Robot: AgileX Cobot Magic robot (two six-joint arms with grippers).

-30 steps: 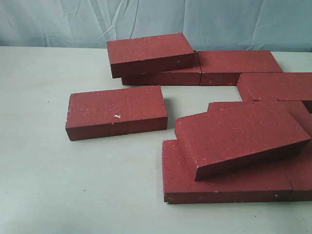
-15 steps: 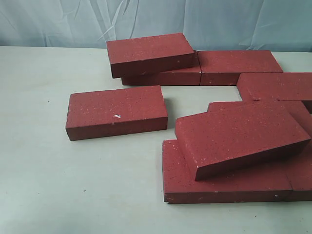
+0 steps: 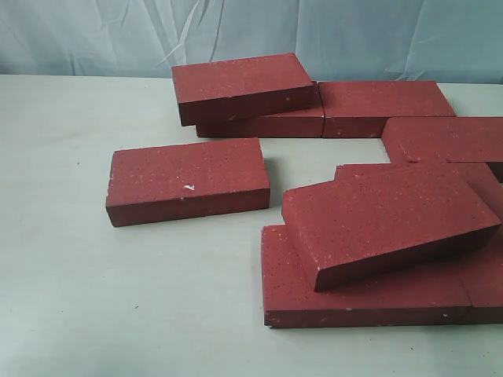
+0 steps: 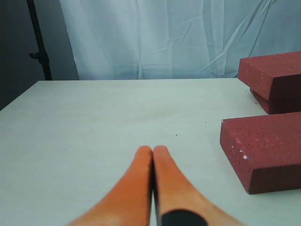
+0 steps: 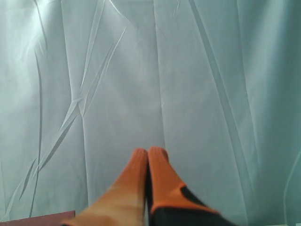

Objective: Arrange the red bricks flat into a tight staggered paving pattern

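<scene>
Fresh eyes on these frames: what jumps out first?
The red bricks sit jumbled over the right half of the pale table. A tilted brick leans across flat ones at the front right, and a stacked brick sits askew on another at the back. A lone brick with a white chip lies flat and apart at centre-left. The left gripper and right gripper are both shut, holding nothing.

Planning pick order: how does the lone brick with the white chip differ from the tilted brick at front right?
Pose: the chipped brick lies flat on the table; the tilted brick slopes, propped on other bricks.
Spacing: the chipped brick touches no other; the tilted brick overlaps those beneath.
Mark: the chipped brick has a white chip on top; the tilted brick shows none.
Both are dark red, rectangular, speckled.
</scene>
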